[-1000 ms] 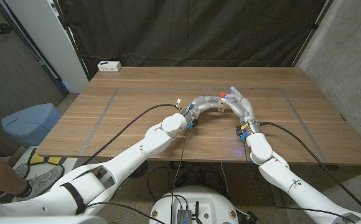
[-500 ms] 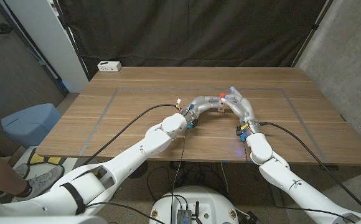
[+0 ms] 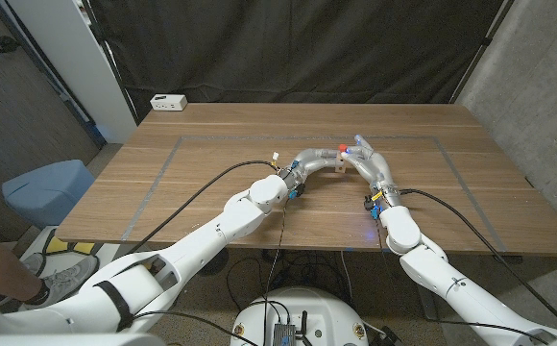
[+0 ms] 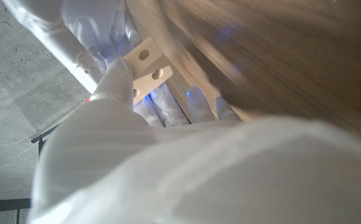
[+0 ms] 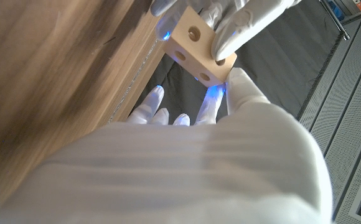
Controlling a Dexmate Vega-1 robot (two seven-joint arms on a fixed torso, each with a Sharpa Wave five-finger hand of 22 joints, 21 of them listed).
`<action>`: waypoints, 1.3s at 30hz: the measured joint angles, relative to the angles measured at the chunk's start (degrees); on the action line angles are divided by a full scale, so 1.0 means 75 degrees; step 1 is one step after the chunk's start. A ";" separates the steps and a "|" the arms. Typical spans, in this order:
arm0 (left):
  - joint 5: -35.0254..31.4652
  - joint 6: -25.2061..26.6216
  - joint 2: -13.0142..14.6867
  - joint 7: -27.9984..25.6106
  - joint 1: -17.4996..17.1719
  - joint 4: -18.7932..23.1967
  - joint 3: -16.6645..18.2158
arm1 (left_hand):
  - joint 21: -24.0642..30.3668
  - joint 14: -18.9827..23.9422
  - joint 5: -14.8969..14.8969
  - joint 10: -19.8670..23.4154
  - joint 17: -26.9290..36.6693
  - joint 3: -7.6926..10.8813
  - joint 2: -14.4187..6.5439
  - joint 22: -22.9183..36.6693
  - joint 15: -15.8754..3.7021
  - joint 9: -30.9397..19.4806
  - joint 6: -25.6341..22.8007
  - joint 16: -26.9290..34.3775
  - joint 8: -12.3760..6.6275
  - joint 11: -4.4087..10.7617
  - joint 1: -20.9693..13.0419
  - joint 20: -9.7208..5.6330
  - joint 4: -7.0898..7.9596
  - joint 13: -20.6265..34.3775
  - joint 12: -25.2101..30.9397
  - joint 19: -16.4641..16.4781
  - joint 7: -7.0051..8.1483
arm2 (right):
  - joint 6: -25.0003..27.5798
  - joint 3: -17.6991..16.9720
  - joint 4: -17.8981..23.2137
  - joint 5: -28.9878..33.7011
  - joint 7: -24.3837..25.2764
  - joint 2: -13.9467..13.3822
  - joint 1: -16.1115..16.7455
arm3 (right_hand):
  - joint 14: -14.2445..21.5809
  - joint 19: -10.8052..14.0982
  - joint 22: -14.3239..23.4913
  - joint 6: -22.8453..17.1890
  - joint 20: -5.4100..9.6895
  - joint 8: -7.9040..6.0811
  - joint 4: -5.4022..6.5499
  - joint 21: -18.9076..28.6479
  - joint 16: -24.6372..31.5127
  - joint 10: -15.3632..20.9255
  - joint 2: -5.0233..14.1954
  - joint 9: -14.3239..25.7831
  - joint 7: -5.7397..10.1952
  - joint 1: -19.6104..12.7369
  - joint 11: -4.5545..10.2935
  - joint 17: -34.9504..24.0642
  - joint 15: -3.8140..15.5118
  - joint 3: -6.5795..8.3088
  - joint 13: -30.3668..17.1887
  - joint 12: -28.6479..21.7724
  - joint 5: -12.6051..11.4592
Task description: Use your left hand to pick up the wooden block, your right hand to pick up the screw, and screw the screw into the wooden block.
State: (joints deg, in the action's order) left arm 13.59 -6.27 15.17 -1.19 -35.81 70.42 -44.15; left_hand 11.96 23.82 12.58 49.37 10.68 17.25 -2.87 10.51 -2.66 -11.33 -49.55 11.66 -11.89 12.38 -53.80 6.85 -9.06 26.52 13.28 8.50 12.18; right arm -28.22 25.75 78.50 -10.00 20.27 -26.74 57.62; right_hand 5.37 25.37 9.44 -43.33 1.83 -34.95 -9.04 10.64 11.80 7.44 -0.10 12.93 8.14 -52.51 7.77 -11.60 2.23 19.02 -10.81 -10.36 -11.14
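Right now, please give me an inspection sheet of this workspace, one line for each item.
Surface: wooden table, taped outline.
Job's things: wooden block with round holes, held off the table; something red at the hands, screw not clearly told.
Clutter: white box at far left corner.
Hands: left hand holds the block; right hand at the block, grip hidden.
Cables: black cables along both arms.
Surroundings: black curtain; blue bin.

Wooden block (image 3: 338, 163) sits between left hand (image 3: 315, 160) and right hand (image 3: 365, 157), seemingly above the table (image 3: 211, 135).
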 measured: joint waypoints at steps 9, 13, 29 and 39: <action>0.0015 -0.0030 -0.0019 0.0036 0.0039 -0.0064 0.0003 | 0.0000 0.0000 -0.0007 -0.0013 0.0000 0.0011 0.0001 0.0000 0.0000 -0.0002 0.0001 0.0000 0.0028 -0.0012 0.0000 0.0000 0.0011 0.0000 0.0003 0.0000 0.0000 | 0.0019 0.0017 -0.0017 -0.0060 -0.0086 -0.0021 -0.0014 | -0.0108 -0.0100 0.0000 0.0284 -0.0044 0.0090 0.0032 0.0000 0.0000 -0.0167 -0.0086 0.0003 0.0066 0.0086 -0.0030 -0.0038 -0.0023 -0.0032 0.0001 0.0000 0.0000; 0.0017 -0.0036 -0.0023 0.0042 0.0043 -0.0079 0.0002 | 0.0000 0.0000 0.0009 -0.0009 0.0000 0.0012 0.0001 0.0000 0.0000 -0.0001 0.0001 0.0000 0.0026 -0.0008 -0.0001 0.0000 0.0012 0.0000 0.0004 0.0000 -0.0001 | 0.0035 0.0032 -0.0021 -0.0107 -0.0157 -0.0041 -0.0029 | -0.0203 -0.0152 0.0000 0.0430 -0.0097 0.0151 0.0028 0.0000 0.0000 -0.0232 -0.0126 0.0003 0.0049 0.0125 -0.0041 -0.0037 -0.0008 -0.0087 0.0001 0.0000 0.0000; 0.0025 -0.0055 -0.0036 0.0071 0.0066 -0.0106 0.0001 | 0.0000 0.0040 0.0027 0.0016 0.0000 0.0011 0.0003 0.0000 0.0039 0.0001 0.0002 0.0000 0.0022 0.0017 0.0000 0.0000 0.0011 0.0000 0.0019 0.0000 -0.0002 | 0.0074 0.0069 -0.0056 -0.0256 -0.0377 -0.0085 -0.0088 | -0.0380 -0.0342 0.0000 0.1122 -0.0205 0.0491 0.0059 -0.0037 -0.0053 -0.0552 -0.0288 -0.0058 0.0145 0.0287 -0.0159 -0.0072 -0.0023 -0.0132 0.0001 0.0028 0.0000; 0.0027 -0.0055 -0.0060 0.0087 0.0096 -0.0148 -0.0015 | 0.0000 0.0040 0.0026 0.0015 0.0000 0.0009 0.0021 0.0000 0.0039 0.0004 0.0015 0.0000 0.0021 0.0016 0.0017 0.0000 0.0009 0.0000 0.0016 0.0000 -0.0015 | 0.0077 0.0078 -0.0085 -0.0344 -0.0497 -0.0113 -0.0101 | -0.0511 -0.0465 0.0000 0.1596 -0.0244 0.0709 0.0097 -0.0037 -0.0053 -0.0752 -0.0399 -0.0092 0.0117 0.0483 -0.0231 -0.0071 -0.0042 -0.0169 0.0002 0.0028 0.0000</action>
State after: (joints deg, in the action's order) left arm 13.80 -6.68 14.72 -0.54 -35.09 69.30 -44.26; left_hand 11.96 24.12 12.77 49.48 10.68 17.31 -2.72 10.51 -2.37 -11.30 -49.44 11.66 -11.73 12.50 -53.67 6.85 -8.99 26.52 13.40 8.50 12.07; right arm -27.64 26.34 77.86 -12.58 16.54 -27.59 56.86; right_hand 1.53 21.88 9.44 -31.36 0.00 -29.64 -8.31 10.36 11.40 1.81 -3.09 12.24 9.01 -48.89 6.04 -12.13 1.92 17.75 -10.79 -10.15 -11.14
